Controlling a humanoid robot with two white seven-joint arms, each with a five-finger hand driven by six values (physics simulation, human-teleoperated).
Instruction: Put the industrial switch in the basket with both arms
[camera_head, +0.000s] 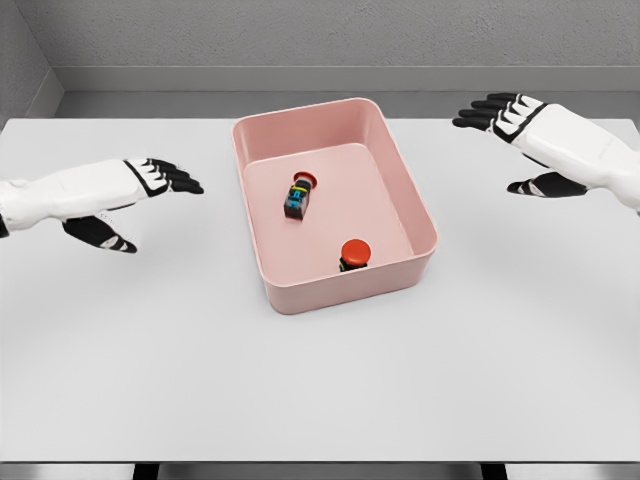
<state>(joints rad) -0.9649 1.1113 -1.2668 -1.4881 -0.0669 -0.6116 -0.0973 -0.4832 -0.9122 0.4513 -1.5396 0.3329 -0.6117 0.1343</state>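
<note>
A pink basket (420, 205) stands in the middle of the white table. Inside it lie two industrial switches: a dark one with a red cap and coloured markings (299, 194) near the centre, and one with a large red round button (354, 254) against the near wall. My left hand (150, 200) hovers left of the basket, fingers stretched out and holding nothing. My right hand (515, 140) hovers to the right of the basket near the far edge, fingers also spread and empty. Both hands are well apart from the basket.
The white table (320, 390) reaches across the whole view, with its front edge at the bottom. A grey wall stands behind the table's far edge.
</note>
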